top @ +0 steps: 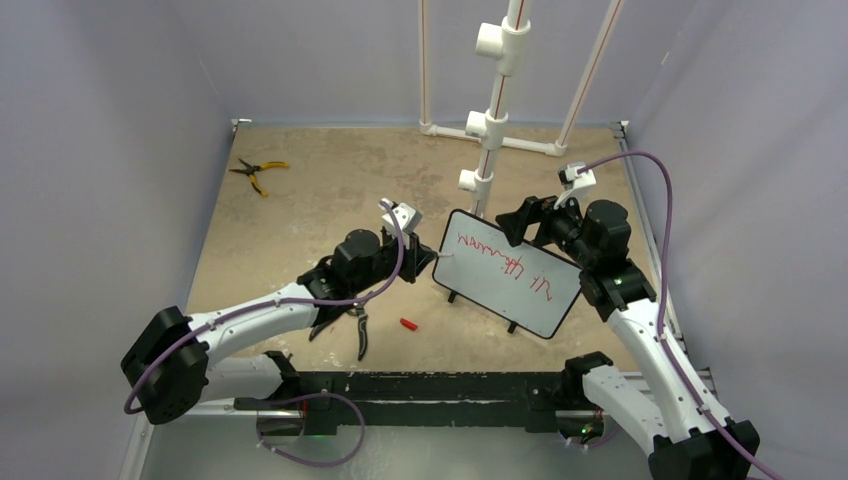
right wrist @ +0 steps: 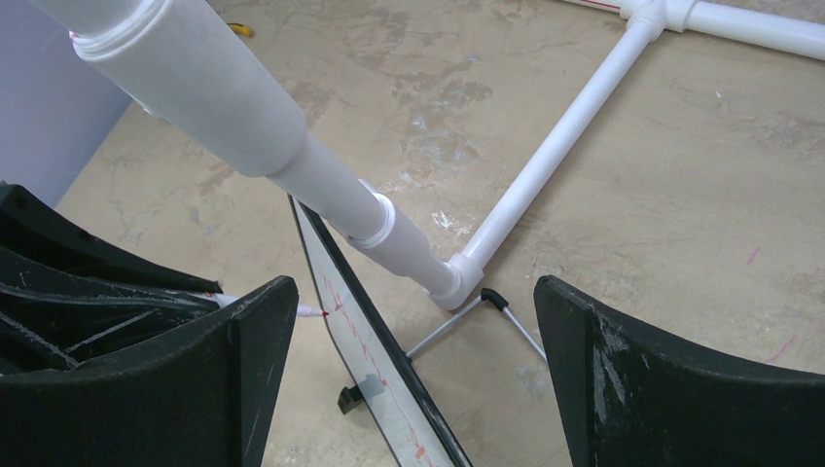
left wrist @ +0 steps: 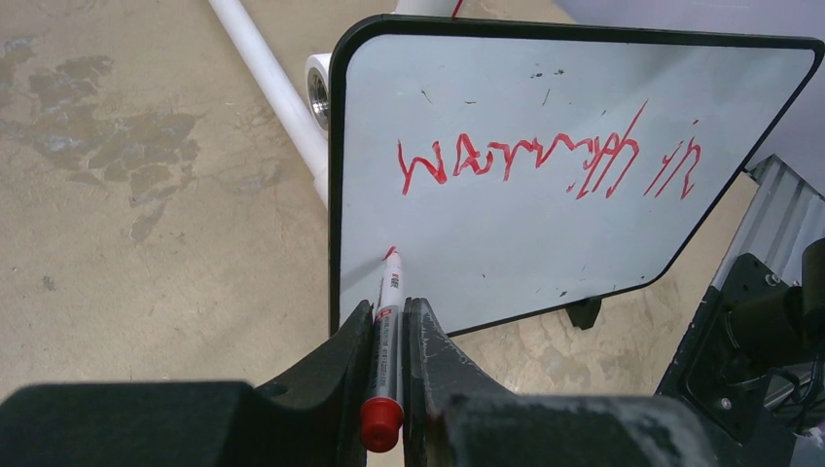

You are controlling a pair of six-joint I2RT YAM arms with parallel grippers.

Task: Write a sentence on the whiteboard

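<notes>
Whiteboard (top: 525,300) stands tilted on the table (top: 300,220), right of centre in the top view; the sentence (top: 500,262) is one red scrawled line across its upper part; left gripper (left wrist: 389,321) is clamped on a red marker (left wrist: 387,341), tip touching the board near its left edge, below the first letters; right gripper (right wrist: 413,292) is spread wide by the board's upper edge, gripping nothing; red cap (top: 408,324) lies lower centre.

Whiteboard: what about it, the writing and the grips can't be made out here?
Left wrist: the sentence is a red scrawl, words unreadable.
Left wrist: print on the marker in the left gripper is too small.
Top external: the writing is too small.
Right wrist: the whiteboard is seen at a steep slant, the writing on its face unreadable; whether the open right gripper touches it is unclear.
</notes>
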